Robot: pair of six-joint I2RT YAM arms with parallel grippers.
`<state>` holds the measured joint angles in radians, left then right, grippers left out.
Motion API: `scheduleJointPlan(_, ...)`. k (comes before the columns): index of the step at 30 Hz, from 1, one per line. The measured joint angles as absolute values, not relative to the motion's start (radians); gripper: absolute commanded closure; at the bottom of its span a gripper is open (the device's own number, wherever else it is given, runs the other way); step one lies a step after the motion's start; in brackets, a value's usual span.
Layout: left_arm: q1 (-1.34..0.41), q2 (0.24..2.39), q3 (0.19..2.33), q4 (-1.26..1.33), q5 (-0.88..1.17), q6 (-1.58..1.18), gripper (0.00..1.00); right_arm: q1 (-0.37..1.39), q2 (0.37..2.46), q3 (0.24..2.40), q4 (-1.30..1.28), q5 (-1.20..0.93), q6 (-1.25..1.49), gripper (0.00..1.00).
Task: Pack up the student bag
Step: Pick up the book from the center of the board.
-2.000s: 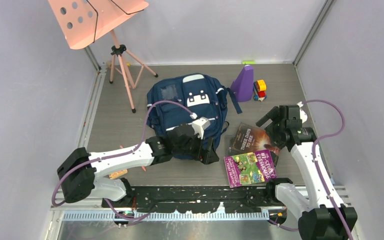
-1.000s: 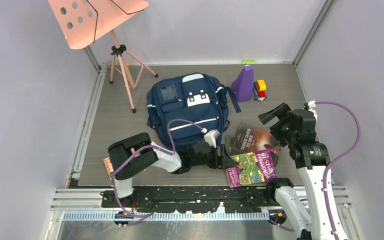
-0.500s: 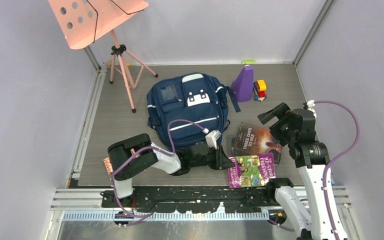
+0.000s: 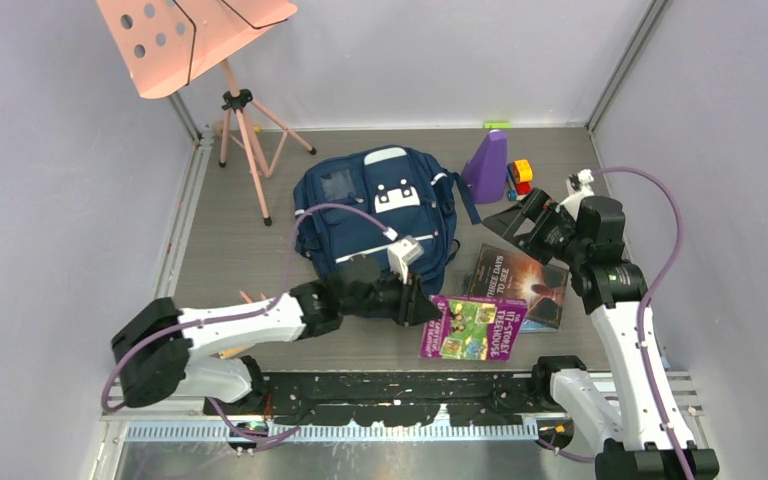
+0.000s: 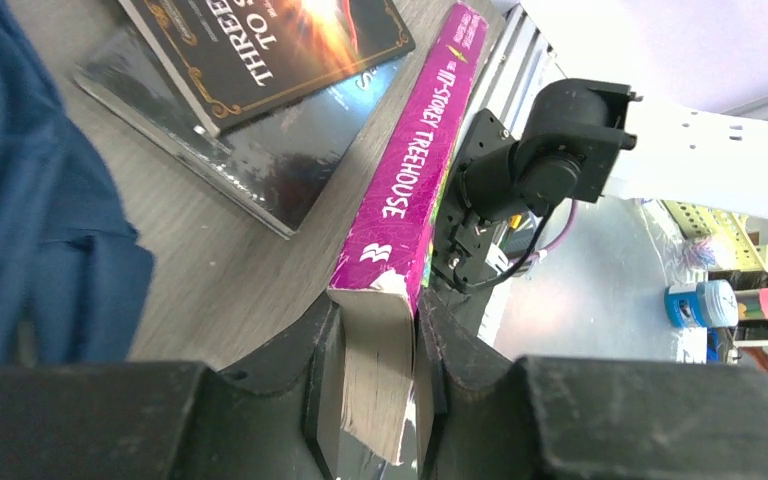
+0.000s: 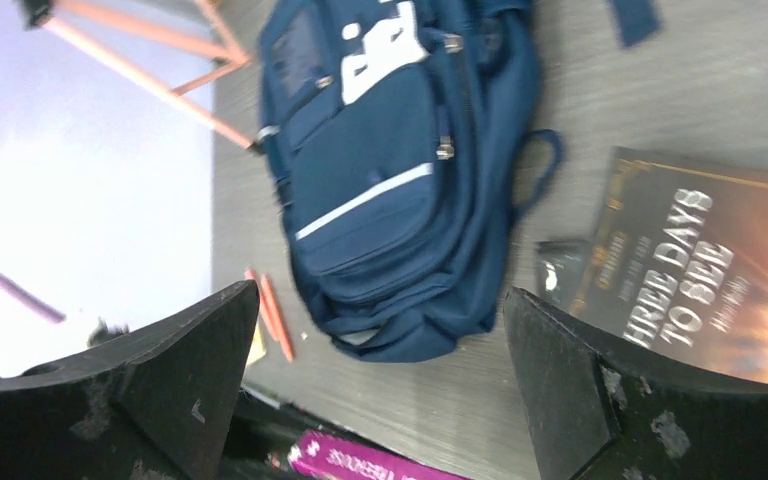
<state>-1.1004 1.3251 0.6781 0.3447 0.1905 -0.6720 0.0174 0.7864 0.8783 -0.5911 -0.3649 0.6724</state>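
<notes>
The student bag (image 4: 375,215) lies flat in the middle of the table, navy with white stripes; it also shows in the right wrist view (image 6: 390,180) and at the left of the left wrist view (image 5: 30,200). My left gripper (image 4: 423,307) is shut on the page edge of a purple "Treehouse" book (image 4: 475,327), which sits pinched between the fingers (image 5: 375,370) with its spine (image 5: 415,180) pointing away. A dark "Three Days to See" book (image 4: 520,280) lies just right of the bag. My right gripper (image 4: 522,222) hovers open above that book, its fingers spread wide and holding nothing (image 6: 380,300).
A pink music stand (image 4: 195,40) stands at the back left. A purple cone-shaped thing (image 4: 487,165) and a small colourful toy (image 4: 520,180) sit behind the bag's right side. Orange pencils (image 6: 275,320) lie by the bag's near left corner. The black mounting rail (image 4: 410,395) runs along the near edge.
My left gripper closed on the purple book and shifted it a little left. My right gripper swung back and left, toward the space between the bag and the toys.
</notes>
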Motion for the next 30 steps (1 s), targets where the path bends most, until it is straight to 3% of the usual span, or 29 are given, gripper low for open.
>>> scheduleJointPlan(7, -0.888, 1.174, 0.894, -0.102, 0.393, -0.464, 1.0, 0.035, 0.848, 0.875, -0.347, -0.707, 0.647, 0.01)
scheduleJointPlan(15, -0.751, 1.148, 1.18, -0.556, 0.578, -0.181, 1.0, 0.302, 0.955, 0.878, -0.256, -0.857, 0.533, 0.02)
scheduleJointPlan(30, -0.665, 1.174, 1.245, -0.761, 0.632, -0.059, 1.0, 0.472, 1.002, 0.878, -0.293, -0.901, 0.369, 0.07)
